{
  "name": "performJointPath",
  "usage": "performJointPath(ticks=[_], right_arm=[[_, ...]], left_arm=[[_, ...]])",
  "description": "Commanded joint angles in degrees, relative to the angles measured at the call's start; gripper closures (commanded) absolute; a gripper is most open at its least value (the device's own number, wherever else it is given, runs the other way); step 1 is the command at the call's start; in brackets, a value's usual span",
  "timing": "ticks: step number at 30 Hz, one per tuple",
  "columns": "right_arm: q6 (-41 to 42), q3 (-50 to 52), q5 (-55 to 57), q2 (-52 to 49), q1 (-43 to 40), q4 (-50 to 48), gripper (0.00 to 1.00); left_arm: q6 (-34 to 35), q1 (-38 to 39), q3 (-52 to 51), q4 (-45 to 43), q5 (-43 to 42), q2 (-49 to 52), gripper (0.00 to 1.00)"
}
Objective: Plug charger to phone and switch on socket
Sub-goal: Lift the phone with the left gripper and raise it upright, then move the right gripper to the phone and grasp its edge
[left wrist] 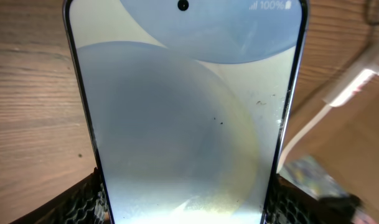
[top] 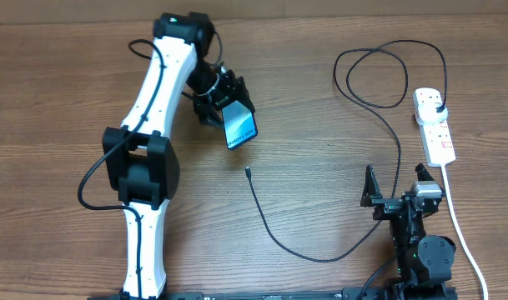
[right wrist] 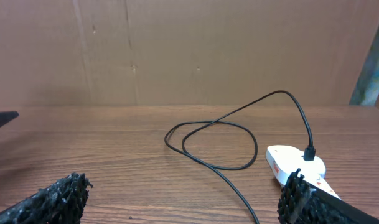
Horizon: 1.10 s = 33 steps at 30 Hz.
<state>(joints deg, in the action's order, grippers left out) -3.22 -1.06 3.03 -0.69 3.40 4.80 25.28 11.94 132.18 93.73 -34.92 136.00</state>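
Observation:
My left gripper [top: 228,108] is shut on the phone [top: 239,127] and holds it tilted above the table's back left. In the left wrist view the phone's lit screen [left wrist: 183,118] fills the frame between the fingers. The charger cable [top: 320,257] lies on the table; its connector tip [top: 248,172] lies just below the phone, and its black plug [top: 438,107] sits in the socket [top: 434,125] at the right. The cable [right wrist: 239,158] and socket [right wrist: 295,165] also show in the right wrist view. My right gripper [top: 395,190] is open and empty near the front right.
The socket's thick white cord [top: 464,233] runs down the right side to the front edge. The charger cable loops at the back [top: 379,75]. A brown cardboard wall [right wrist: 177,50] stands behind the table.

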Motion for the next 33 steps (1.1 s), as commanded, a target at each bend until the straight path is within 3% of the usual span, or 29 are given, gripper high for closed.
performJointPath(ticks=[1,14,19,24,27,33], right_arm=[[0.0,0.5,0.3,0.1,-0.2,-0.1,0.00],[0.5,0.5,-1.2,0.1,-0.2,-0.1,0.00],[0.5,0.5,-12.9,0.1,-0.1,-0.6,0.00],[0.6,0.5,-34.5,0.1,-0.1,-2.0,0.00],[11.3,0.5,-40.0,0.1,-0.1,-2.1,0.00],[53.1,0.5,-40.2,0.1,-0.1,-1.5,0.00]], left_arm=[[-1.1,-0.7,1.9,1.2,-7.2,-0.2,0.96],[0.1,-0.2,1.9,2.0,-5.3,-0.2,0.96],[0.6,-0.1,1.9,1.4,-4.8,-0.2,0.96],[0.7,-0.1,1.9,0.9,-4.7,-0.2,0.96],[1.2,-0.1,1.9,0.6,-4.4,-0.2,0.95],[2.6,0.7,1.9,0.0,-1.5,-0.2,0.95]])
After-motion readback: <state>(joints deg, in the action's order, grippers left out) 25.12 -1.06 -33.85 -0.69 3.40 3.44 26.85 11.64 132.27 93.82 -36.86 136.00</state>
